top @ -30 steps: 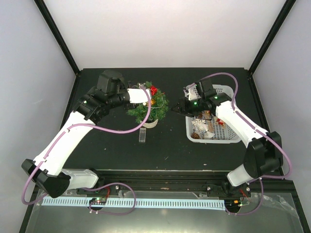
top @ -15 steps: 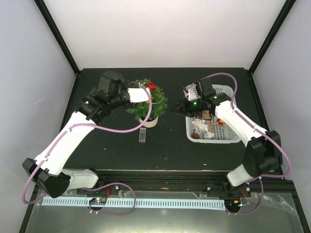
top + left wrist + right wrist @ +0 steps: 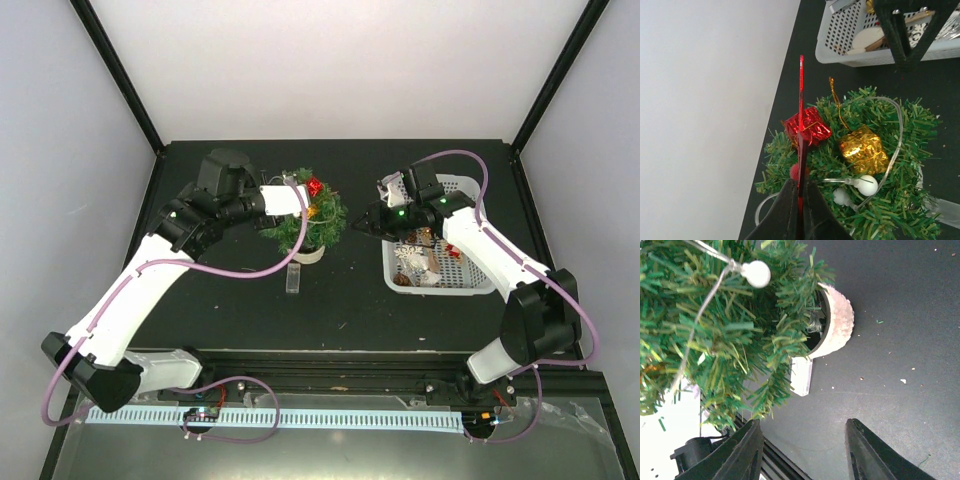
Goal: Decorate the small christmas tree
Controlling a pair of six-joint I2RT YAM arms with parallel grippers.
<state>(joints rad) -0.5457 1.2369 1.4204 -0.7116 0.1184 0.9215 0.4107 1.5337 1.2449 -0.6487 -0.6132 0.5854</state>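
Note:
The small christmas tree (image 3: 305,220) stands on its beige base (image 3: 308,254) at mid-table. It carries a red foil box (image 3: 810,125), a gold foil box (image 3: 863,148) and a clear wire with white beads (image 3: 867,185). My left gripper (image 3: 303,197) hovers over the treetop, shut on a thin red ornament (image 3: 801,100) seen edge-on, its tip above the red box. My right gripper (image 3: 362,222) stands open just right of the tree, level with the branches, with nothing between its fingers (image 3: 747,450).
A white basket (image 3: 470,285) holding several loose ornaments sits right of the tree, under the right arm. A small clear plastic piece (image 3: 292,279) lies on the black table in front of the tree base. White walls enclose the back and sides.
The left gripper with the red ornament shifted slightly back and forth over the treetop. The right arm has hardly moved.

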